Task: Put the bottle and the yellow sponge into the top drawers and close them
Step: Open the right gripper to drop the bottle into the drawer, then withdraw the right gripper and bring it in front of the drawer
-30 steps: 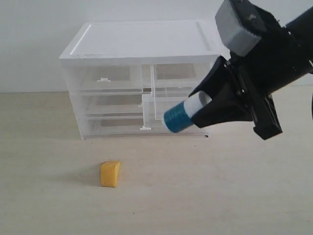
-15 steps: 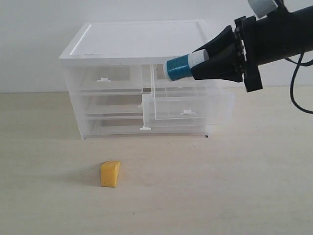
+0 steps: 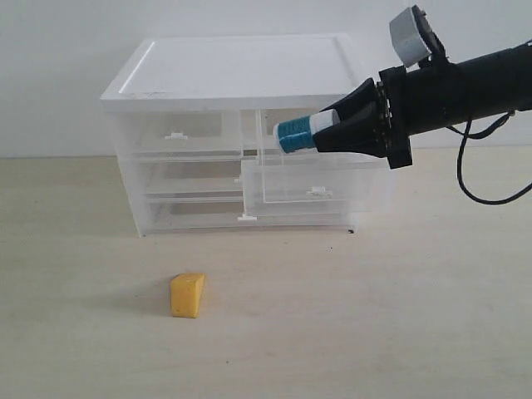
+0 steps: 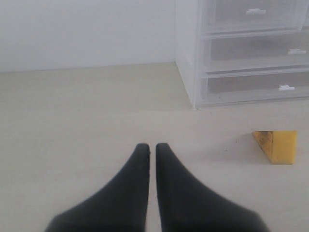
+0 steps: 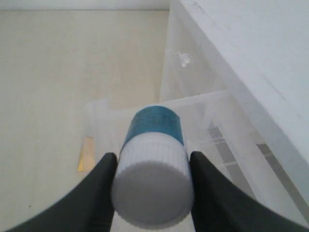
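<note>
My right gripper is shut on the bottle, gripping its white cap, with the teal body pointing left. The bottle hangs tilted over the pulled-out right top drawer and touches nothing. In the right wrist view the bottle sits between the black fingers, above the drawer's clear wall. The left top drawer is shut. The yellow sponge lies on the table in front of the cabinet. My left gripper is shut and empty, well above the table, with the sponge off to one side.
The white-topped clear cabinet stands at the back against a white wall. Its two full-width drawers below are shut. A black cable hangs from the right arm. Pale wooden tabletop stretches in front.
The right gripper has carried the bottle from in front of the open drawer back toward the cabinet, then lowered it slightly over the drawer. The sponge has not moved.
</note>
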Available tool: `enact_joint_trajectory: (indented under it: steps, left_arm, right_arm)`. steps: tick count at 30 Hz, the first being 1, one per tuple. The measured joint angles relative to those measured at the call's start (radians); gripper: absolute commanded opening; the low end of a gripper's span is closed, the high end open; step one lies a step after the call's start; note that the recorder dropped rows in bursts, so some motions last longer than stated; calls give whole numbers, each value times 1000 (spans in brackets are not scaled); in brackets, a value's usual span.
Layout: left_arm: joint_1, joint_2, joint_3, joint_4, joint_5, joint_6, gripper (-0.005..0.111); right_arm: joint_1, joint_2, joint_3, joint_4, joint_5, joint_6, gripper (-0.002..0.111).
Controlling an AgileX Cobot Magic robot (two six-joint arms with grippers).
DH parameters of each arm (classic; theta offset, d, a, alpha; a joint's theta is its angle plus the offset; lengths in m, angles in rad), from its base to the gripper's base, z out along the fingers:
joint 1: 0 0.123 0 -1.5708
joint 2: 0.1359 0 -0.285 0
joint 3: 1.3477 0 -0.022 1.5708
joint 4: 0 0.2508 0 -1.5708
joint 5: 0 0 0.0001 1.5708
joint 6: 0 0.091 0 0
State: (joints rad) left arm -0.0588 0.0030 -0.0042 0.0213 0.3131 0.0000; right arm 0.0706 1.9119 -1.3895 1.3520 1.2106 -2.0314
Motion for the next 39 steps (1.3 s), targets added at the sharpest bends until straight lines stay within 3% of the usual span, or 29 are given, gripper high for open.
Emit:
enact_joint_trajectory:
  steps: [3, 7, 9, 16, 21, 29, 39]
  left_arm:
    - [0, 0, 0, 0, 0, 0, 4]
    - [0, 0, 0, 0, 0, 0, 4]
    - [0, 0, 0, 0, 0, 0, 4]
    - [0, 0, 0, 0, 0, 0, 4]
    - [0, 0, 0, 0, 0, 0, 4]
    - [0, 0, 0, 0, 0, 0, 4]
    - [0, 0, 0, 0, 0, 0, 4]
  right_arm:
    - [0, 0, -2, 4, 0, 21, 23]
    - [0, 0, -3, 6, -15, 73, 64]
    - [0, 0, -3, 9, -45, 105, 71]
    - [0, 0, -4, 15, -123, 164, 71]
    - [0, -17, -4, 33, -157, 231, 64]
    - [0, -150, -4, -179, -215, 424, 1]
    - [0, -280, -4, -488, -285, 733, 0]
